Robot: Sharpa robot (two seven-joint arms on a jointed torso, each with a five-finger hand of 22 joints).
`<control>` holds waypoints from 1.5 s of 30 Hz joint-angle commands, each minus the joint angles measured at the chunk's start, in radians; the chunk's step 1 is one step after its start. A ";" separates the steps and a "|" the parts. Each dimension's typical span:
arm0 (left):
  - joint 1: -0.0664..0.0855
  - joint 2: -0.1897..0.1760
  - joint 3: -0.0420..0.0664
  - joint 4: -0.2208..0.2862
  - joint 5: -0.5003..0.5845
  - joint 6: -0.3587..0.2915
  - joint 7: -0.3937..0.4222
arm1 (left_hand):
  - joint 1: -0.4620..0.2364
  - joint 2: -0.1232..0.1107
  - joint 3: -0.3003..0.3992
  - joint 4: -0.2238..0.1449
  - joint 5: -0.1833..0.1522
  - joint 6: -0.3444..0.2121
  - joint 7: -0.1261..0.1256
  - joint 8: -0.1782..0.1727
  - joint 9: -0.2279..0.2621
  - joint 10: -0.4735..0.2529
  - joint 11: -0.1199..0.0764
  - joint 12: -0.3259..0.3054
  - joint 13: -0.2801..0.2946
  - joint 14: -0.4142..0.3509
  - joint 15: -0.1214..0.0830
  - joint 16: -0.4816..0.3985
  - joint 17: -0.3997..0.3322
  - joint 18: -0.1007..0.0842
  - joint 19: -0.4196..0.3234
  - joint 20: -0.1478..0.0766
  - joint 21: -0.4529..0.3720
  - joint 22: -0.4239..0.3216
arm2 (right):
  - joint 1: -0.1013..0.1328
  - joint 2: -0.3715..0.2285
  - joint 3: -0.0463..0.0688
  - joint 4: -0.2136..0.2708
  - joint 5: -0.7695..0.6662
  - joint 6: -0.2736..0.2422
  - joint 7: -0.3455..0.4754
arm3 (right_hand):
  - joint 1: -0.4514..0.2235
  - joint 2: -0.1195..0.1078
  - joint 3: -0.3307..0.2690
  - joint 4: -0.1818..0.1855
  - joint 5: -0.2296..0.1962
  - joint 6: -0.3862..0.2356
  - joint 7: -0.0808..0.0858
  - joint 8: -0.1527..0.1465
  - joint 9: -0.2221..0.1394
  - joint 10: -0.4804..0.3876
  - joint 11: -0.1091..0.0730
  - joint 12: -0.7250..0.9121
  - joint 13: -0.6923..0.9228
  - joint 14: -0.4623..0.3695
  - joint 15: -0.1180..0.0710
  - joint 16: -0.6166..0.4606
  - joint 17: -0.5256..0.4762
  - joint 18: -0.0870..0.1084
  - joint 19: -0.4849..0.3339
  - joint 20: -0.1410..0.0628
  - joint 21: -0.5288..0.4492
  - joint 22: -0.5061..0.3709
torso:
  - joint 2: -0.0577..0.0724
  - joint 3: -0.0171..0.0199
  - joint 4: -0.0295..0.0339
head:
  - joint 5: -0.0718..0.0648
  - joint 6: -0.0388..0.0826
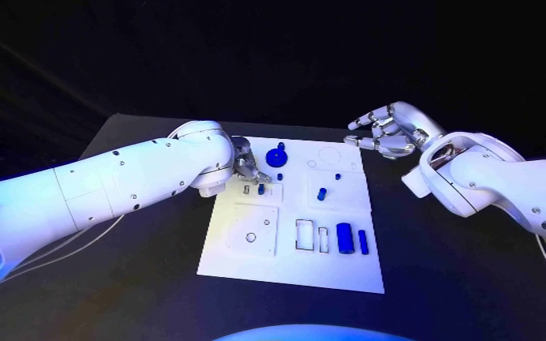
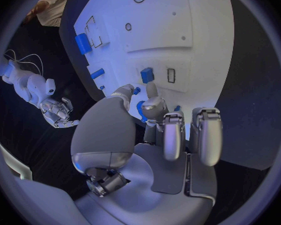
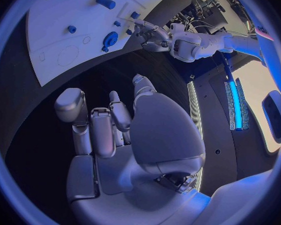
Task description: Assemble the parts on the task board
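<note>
The white task board (image 1: 298,258) lies mid-table. My left hand (image 1: 248,169) hovers over its far left part, thumb and one finger stretched out, and holds nothing. Just past that fingertip (image 2: 152,88) a blue part (image 2: 146,75) stands beside a rectangular slot (image 2: 171,75). A small blue peg (image 2: 136,90) sits close to the thumb tip. A round blue part (image 1: 277,156) lies at the far edge. My right hand (image 1: 387,136) hangs off the board's far right corner, its fingers (image 3: 93,122) loosely curled and apart, empty.
Two blue blocks (image 1: 344,239) (image 1: 363,241) lie by empty slots at the board's near right. A short blue peg (image 1: 322,193) lies mid-board. A square plate with a ring hole (image 1: 252,237) sits near left. Black table (image 1: 148,294) surrounds the board.
</note>
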 commanded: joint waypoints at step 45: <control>0.064 0.123 0.002 -0.315 -0.037 0.087 0.025 | 0.082 0.040 -0.085 0.001 -0.008 -0.070 0.056 -0.100 -0.085 -0.091 0.042 -0.112 -0.125 0.107 0.035 0.002 0.263 -0.010 0.093 0.024 -0.005 0.244 | -0.001 0.003 0.000 0.001 -0.007 0.011 0.006 | -0.011 0.004 -0.006 0.000 0.006 0.002 -0.001 0.006 0.000 -0.007 0.000 -0.005 0.001 0.027 -0.004 -0.005 -0.001 0.010 -0.006 -0.001 -0.007 -0.001 | 0.002 -0.0009 -0.0002 | 0.014 0.002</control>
